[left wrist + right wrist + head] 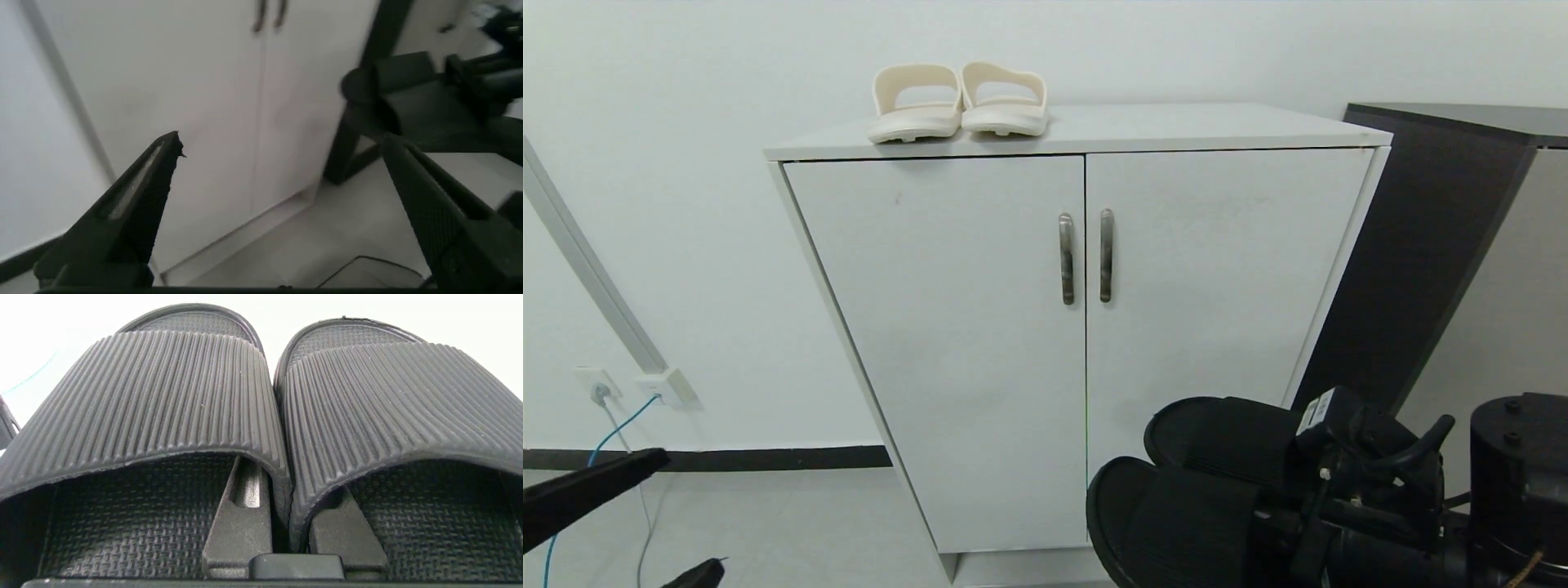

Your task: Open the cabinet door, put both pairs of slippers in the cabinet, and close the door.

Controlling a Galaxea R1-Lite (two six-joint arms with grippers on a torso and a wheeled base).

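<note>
Nearest my lens were the black slippers (188,400), side by side with ribbed straps up. The right jaws were clenched on their two neighbouring inner walls, one finger (241,514) inside each shoe. Their long axes ran away from the wrist, toes leading. In the head view they sat at lower right, toes aimed toward frame left, low before the white cabinet (947,343). Both cabinet doors (1217,286) were shut, the metal handles (1067,259) upright beside the centre seam. The cream slippers (960,102) stood on the cabinet top at upper centre-left, close together, long axes running front to back; which end faced me I could not tell. The left jaws hung released, spread wide, at lower left over the pale floor (792,523). Behind were a white wall (686,122), a black skirting strip (768,458), wall sockets (668,387) with a blue cable (613,433), and a dark cabinet (1421,245) at right.
</note>
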